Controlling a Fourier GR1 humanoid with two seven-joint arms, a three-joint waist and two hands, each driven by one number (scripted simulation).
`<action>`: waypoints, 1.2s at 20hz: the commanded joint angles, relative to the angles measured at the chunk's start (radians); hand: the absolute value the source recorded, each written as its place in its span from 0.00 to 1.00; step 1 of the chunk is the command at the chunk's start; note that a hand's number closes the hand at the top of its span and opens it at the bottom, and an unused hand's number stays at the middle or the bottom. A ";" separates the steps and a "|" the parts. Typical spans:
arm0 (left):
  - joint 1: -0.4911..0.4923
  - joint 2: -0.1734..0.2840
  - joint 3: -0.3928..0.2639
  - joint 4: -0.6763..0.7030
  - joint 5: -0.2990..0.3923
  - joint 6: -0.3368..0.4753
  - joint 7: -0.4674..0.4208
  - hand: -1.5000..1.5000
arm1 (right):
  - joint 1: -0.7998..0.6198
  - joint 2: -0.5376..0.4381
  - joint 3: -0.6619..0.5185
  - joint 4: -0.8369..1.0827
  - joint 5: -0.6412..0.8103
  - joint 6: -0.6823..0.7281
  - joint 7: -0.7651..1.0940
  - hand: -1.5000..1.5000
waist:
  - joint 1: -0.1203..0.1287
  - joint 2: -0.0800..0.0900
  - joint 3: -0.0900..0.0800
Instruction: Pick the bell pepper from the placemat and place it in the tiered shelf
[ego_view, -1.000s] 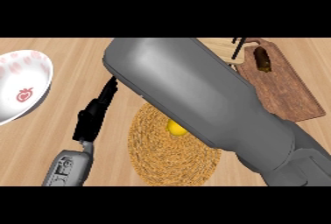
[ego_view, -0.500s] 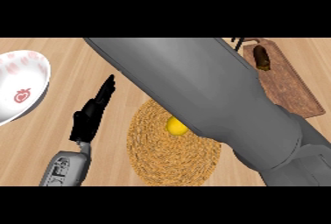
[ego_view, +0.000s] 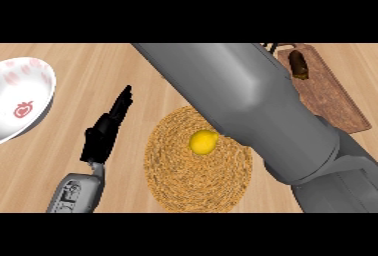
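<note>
A yellow bell pepper (ego_view: 204, 142) lies on the round woven placemat (ego_view: 193, 182), a little above its middle. My right forearm (ego_view: 251, 110) crosses the view from the lower right to the top edge, passing just above and right of the pepper; its hand is out of sight. The left hand (ego_view: 107, 131) rests on the counter to the left of the placemat, fingers straight and pointing up, holding nothing. At the right lies a wooden cutting board (ego_view: 328, 95), partly covered by the forearm, with a dark object (ego_view: 298, 65) on it.
A white bowl (ego_view: 26, 100) with red fruit prints sits at the left edge. Bare wooden counter (ego_view: 88, 65) lies between the bowl and the placemat.
The right forearm has swung across the view, and the pepper, mostly covered a second ago, now shows whole. The left hand has barely moved.
</note>
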 joint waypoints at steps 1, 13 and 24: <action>-0.021 -0.009 -0.006 -0.012 -0.016 0.017 0.025 0.50 | 0.008 0.012 0.022 0.053 0.021 -0.073 0.103 1.00 | -0.002 0.000 0.001; 0.014 0.002 0.004 -0.018 -0.016 0.015 -0.029 0.50 | 0.165 -0.015 -0.167 0.020 0.066 -0.477 0.012 1.00 | -0.003 0.009 0.002; 0.040 -0.019 -0.009 -0.042 -0.015 0.021 0.001 0.50 | 0.174 -0.078 -0.251 0.129 0.198 -0.376 0.075 1.00 | -0.040 -0.008 0.001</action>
